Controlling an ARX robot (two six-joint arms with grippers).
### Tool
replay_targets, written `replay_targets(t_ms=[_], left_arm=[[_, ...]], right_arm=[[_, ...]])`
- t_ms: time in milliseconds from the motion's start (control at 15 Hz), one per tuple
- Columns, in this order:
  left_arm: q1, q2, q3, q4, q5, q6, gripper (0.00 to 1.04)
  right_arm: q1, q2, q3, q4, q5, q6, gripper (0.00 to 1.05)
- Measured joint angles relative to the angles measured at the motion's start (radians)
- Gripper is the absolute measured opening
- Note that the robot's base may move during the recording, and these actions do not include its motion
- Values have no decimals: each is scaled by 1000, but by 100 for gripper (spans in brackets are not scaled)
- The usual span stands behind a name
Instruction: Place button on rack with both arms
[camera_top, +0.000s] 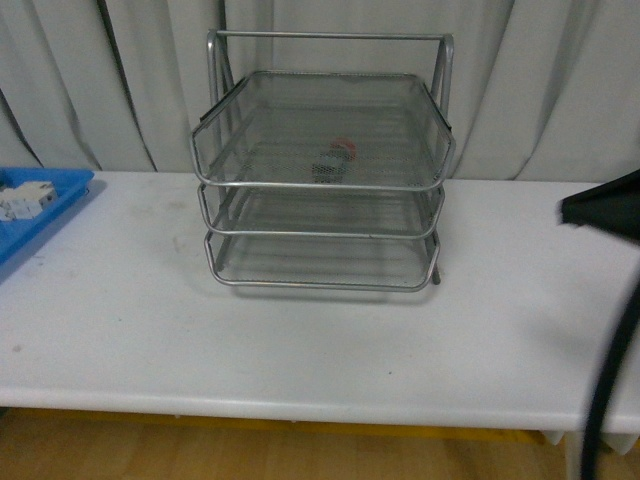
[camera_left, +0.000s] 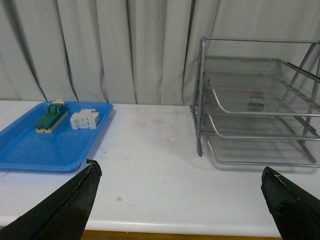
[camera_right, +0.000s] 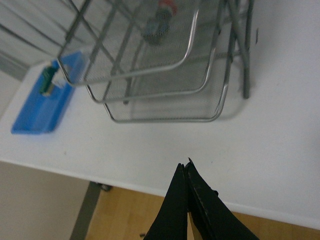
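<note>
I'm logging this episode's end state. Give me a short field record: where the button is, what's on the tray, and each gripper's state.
button: lying in the middle tier of the rack
blue tray: holds a green-topped block and a white block
left gripper: open, empty, over the table
right gripper: shut, empty, away from the rack

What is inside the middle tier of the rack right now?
The button sits in the middle tier of the rack, red cap showing through the mesh. The mesh blurs its lower body. Nothing shows in the other tiers, though mesh and frame cover parts of them.
</note>
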Motion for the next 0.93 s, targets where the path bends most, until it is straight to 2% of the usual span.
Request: replay_targets(t_ms=[67,133,200,267,333,467,933], left_arm=[[0,0,0,0,0,0,98],[0,0,0,1,0,0,98],[0,0,0,0,-1,0,98],[0,0,0,0,1,0,98],[0,0,0,1,0,0,98],[0,0,0,1,0,0,98],[0,0,0,0,0,0,98]], right_arm=[[-40,-109,-80,127,55,-23,2],[-89,-227,-190,310,216,-126,2],[-127,-373,-283,320,343,-235,2],[-130,-554,-371,214,379,-309,2],[-124,-696,-426,134,374,-343,2],[-124,-889,-501,93,376,-363,2],[-124,-1040,-576,8,376,-369,2]])
